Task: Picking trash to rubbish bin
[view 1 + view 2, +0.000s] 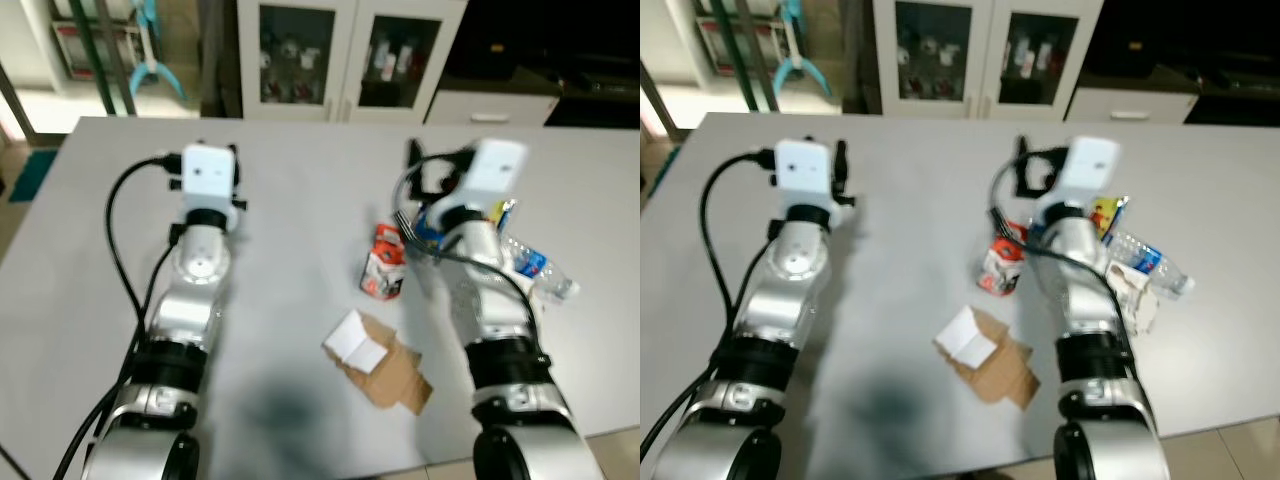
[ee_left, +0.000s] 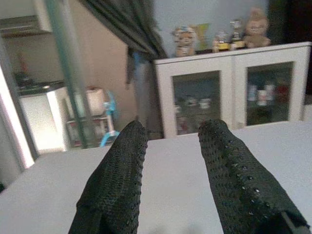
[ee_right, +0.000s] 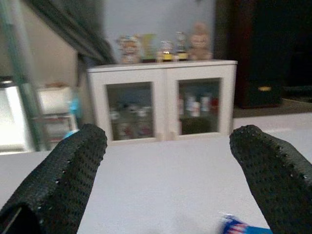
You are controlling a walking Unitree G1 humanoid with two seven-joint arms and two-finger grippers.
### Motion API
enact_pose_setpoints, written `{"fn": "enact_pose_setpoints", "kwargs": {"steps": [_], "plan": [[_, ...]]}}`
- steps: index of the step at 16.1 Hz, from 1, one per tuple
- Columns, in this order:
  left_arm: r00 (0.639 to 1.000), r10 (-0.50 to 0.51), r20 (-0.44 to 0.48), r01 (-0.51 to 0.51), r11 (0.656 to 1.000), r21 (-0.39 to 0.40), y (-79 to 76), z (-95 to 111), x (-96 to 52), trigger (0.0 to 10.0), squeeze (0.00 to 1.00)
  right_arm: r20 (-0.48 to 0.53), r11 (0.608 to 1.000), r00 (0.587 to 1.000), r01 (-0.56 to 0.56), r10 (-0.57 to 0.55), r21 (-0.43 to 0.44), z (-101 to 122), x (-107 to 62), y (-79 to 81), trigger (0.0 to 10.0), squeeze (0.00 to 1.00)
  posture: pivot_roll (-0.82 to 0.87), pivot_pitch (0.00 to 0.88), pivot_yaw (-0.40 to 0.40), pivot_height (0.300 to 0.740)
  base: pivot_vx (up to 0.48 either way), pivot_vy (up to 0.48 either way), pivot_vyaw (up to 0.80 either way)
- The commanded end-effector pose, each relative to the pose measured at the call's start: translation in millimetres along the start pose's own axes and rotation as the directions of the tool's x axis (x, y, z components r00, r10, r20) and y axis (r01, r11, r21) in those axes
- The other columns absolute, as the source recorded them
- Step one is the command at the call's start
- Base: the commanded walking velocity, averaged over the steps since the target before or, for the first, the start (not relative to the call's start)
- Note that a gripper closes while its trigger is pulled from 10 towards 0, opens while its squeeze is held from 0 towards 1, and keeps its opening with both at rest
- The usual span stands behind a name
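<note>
A: Where are the pincers?
B: The right pincer [image 3: 168,180] is over the table [image 1: 300,180] with its fingers [image 3: 63,180] spread wide apart, nothing between them. The left pincer [image 2: 173,175] is held above the table's left part, fingers [image 2: 117,180] apart with a narrower gap, also holding nothing

A: And the trash?
B: A crushed red and white carton [image 1: 384,262] stands just beside the right arm, on its left side and nearer the robot than the pincer. A yellow snack wrapper [image 1: 1103,214] and a clear plastic bottle [image 1: 1148,262] with a blue label lie on the arm's other side, the bottle near a crumpled white paper [image 1: 1136,292]. A torn brown cardboard box [image 1: 378,362] with a white flap lies open nearer the robot

A: Any containers?
B: A white cabinet [image 3: 161,100] with glass doors stands beyond the table; small things sit inside, too blurred to tell
</note>
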State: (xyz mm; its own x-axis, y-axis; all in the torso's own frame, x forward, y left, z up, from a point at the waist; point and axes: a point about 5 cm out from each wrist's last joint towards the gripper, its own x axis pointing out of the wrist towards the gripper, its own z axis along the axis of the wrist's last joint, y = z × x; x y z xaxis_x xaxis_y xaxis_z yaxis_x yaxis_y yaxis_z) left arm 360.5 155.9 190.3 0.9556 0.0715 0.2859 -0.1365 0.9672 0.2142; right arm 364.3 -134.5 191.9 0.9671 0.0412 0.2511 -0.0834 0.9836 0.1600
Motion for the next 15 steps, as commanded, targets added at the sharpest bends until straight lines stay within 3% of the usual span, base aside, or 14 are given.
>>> {"fn": "enact_pose_setpoints", "kwargs": {"steps": [1, 4, 10, 15], "plan": [[1.0, -0.008, 0.018, 0.008, 1.0, -0.006, -2.8, 5.2, 1.7, 10.0, 0.0, 0.011, 1.0, 1.0, 0.023, -0.023, -0.008, 4.9, 1.6, -6.9, 10.0, 0.0, -0.05, 0.04, -0.082, 0.74, 0.0, 0.0, 0.0], [0.999, 0.036, -0.004, -0.036, 0.999, -0.035, 4.3, 3.2, 2.9, 10.0, 0.0, 0.016, 0.999, 1.0, 0.018, -0.017, -0.035, 5.6, 1.6, -6.7, 10.0, 0.0, -0.05, 0.04, -0.083, 0.74, 0.0, 0.0, 0.0], [0.999, 0.032, -0.002, -0.032, 0.999, -0.03, 3.4, 3.5, 2.2, 10.0, 0.0, 0.009, 0.999, 1.0, -0.009, 0.01, -0.049, 4.5, 1.3, -2.8, 10.0, 0.0, -0.05, 0.042, -0.088, 0.74, 0.0, 0.0, 0.33], [0.999, 0.033, -0.002, -0.033, 0.999, -0.025, 3.8, 3.1, 1.4, 10.0, 0.0, -0.005, 0.999, 1.0, -0.01, 0.01, -0.042, 2.1, 0.9, -2.8, 10.0, 0.0, -0.05, 0.042, -0.086, 0.74, 0.0, 0.0, 0.0]]}}
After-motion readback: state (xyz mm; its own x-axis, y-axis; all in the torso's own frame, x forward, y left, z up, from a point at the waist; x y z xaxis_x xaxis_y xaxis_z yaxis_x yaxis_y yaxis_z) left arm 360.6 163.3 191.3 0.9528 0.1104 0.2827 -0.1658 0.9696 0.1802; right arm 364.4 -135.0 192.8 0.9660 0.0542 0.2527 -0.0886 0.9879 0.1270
